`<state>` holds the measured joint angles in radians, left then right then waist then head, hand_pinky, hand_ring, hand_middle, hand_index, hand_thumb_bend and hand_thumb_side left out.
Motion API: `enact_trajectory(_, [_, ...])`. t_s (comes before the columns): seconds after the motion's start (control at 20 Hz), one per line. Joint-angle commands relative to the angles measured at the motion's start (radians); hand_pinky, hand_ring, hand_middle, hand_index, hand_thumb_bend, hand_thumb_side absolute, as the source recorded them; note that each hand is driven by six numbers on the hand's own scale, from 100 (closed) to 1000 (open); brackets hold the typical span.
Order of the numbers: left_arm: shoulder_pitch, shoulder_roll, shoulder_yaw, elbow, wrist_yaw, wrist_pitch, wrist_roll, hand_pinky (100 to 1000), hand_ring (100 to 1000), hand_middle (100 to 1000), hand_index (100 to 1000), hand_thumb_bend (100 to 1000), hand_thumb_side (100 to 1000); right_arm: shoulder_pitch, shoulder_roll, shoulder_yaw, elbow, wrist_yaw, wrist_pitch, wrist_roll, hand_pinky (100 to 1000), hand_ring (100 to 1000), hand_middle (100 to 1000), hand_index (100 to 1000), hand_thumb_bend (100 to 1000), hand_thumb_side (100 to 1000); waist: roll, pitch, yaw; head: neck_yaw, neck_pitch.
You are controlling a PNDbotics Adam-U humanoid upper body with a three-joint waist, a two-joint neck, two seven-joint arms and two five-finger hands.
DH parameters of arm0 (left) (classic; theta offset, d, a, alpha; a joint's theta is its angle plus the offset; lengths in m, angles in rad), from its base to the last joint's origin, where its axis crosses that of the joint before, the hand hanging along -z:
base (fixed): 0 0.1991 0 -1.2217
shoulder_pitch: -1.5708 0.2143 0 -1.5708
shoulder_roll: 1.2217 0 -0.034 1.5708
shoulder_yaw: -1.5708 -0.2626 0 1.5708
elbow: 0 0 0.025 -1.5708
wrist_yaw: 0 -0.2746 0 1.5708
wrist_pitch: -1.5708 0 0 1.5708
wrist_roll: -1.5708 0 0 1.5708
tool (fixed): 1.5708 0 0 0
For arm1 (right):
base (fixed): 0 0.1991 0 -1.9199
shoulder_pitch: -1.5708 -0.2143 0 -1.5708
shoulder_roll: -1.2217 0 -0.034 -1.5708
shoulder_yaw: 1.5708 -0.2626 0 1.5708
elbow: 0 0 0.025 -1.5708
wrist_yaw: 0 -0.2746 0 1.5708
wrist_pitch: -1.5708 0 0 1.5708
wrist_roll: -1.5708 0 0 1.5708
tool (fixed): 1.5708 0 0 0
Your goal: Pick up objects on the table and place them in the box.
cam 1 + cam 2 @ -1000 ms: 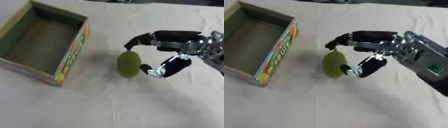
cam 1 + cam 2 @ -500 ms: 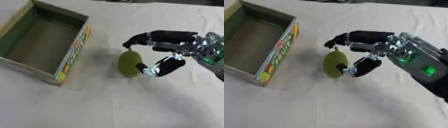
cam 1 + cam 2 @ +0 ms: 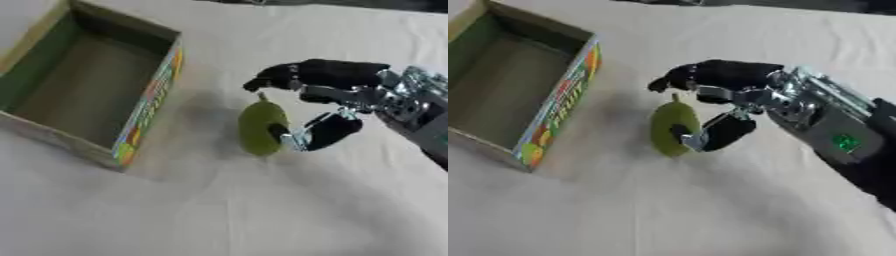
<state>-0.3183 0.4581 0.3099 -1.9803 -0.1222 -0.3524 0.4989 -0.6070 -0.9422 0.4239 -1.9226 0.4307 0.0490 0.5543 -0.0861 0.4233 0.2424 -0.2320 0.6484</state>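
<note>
Green pear [image 3: 261, 129] under right hand [image 3: 325, 95]; open box [image 3: 149, 98] beside, left.

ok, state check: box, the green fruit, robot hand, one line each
box: open at the top, nothing visible inside, sitting on the table to the left of the fruit.
green fruit: pear-shaped, stem end pointing away from the camera, outside the box, on the table.
right robot hand: fingers curled over the fruit's stem end, thumb against its side.
left robot hand: not in view.
</note>
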Motion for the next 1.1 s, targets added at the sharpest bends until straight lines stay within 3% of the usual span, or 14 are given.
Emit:
enact_trajectory(0.05, [-0.004, 0.017, 0.006, -0.020, 0.002, 0.000, -0.006, 497, 571, 554, 690, 100, 566, -0.006, -0.016, 0.000, 0.024, 0.030, -0.043, 0.028, 1000, 1000, 890, 1000, 100, 395, 0.004, -0.017, 0.003, -0.003, -0.011])
enact_trajectory(0.25, [-0.004, 0.016, 0.006, -0.020, 0.003, 0.001, -0.008, 497, 571, 554, 690, 100, 566, 0.001, -0.021, 0.010, 0.053, 0.048, -0.080, 0.074, 1000, 1000, 894, 1000, 100, 438, 0.002, -0.017, 0.004, -0.001, -0.011])
enact_trajectory(0.75, [-0.002, 0.018, 0.004, -0.020, 0.004, 0.001, -0.011, 496, 571, 555, 690, 100, 566, 0.013, -0.030, 0.016, 0.097, 0.088, -0.108, 0.110, 1000, 999, 896, 1000, 100, 519, 0.002, -0.018, 0.001, 0.000, -0.016])
enact_trajectory(1.1, [0.000, 0.015, 0.003, -0.020, 0.007, 0.001, -0.016, 495, 571, 556, 690, 100, 566, 0.004, -0.018, 0.029, 0.121, 0.123, -0.122, 0.089, 999, 953, 851, 994, 100, 491, 0.003, -0.018, 0.001, -0.002, -0.018])
